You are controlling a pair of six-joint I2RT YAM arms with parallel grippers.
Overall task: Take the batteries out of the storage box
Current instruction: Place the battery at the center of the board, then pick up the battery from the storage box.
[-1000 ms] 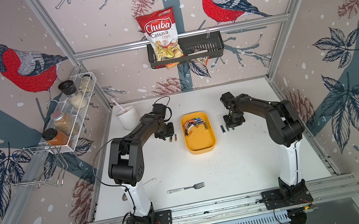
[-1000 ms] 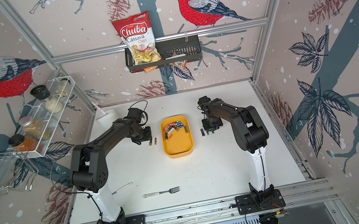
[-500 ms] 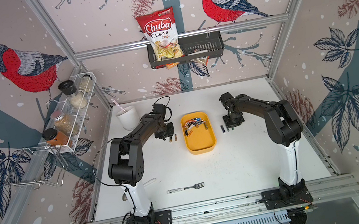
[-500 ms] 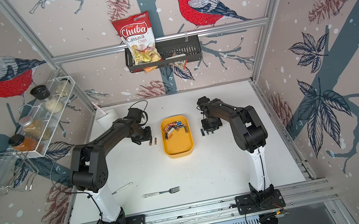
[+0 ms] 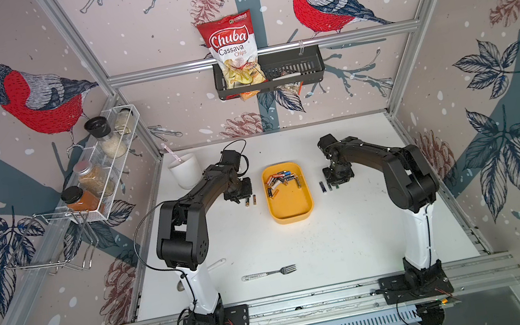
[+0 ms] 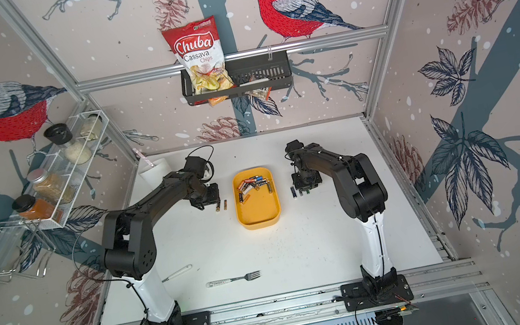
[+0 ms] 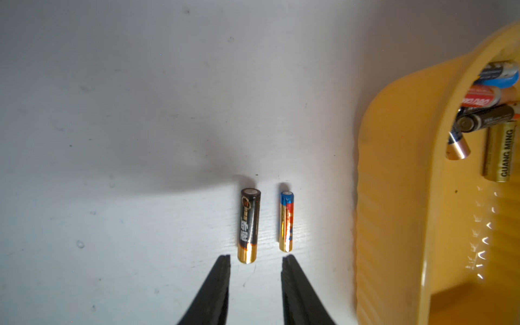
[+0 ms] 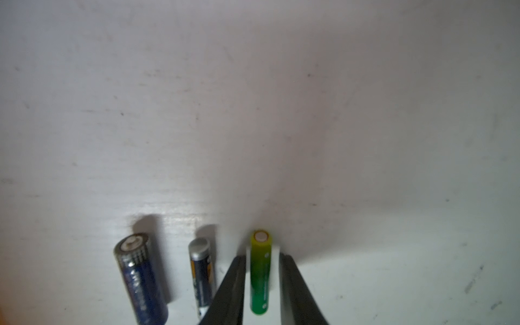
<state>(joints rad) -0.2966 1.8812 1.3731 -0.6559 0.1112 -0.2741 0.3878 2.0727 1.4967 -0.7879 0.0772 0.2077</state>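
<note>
The yellow storage box [image 5: 290, 208] [image 6: 259, 217] sits mid-table with several batteries [image 5: 281, 179] [image 6: 253, 185] heaped at its far end. My left gripper [image 7: 256, 257] [image 5: 239, 197] is open and empty just left of the box. A black-gold battery [image 7: 249, 228] and a thinner blue-red one [image 7: 286, 222] lie on the table just past its tips. My right gripper [image 8: 261, 257] [image 5: 337, 177] stands open right of the box, and a green battery [image 8: 260, 275] lies between its fingers with a gap on each side. Two dark blue batteries [image 8: 140, 278] [image 8: 201, 275] lie beside it.
A fork [image 5: 269, 273] lies near the front of the table. A spoon [image 5: 217, 264] is partly hidden behind the left arm. A white cup [image 5: 185, 171] stands at the back left. A spice rack [image 5: 101, 169] and a black basket [image 5: 292, 67] with a chips bag hang on the walls.
The right gripper's jaws have parted and let go of the green battery, which now rests on the table. The left arm has not moved.
</note>
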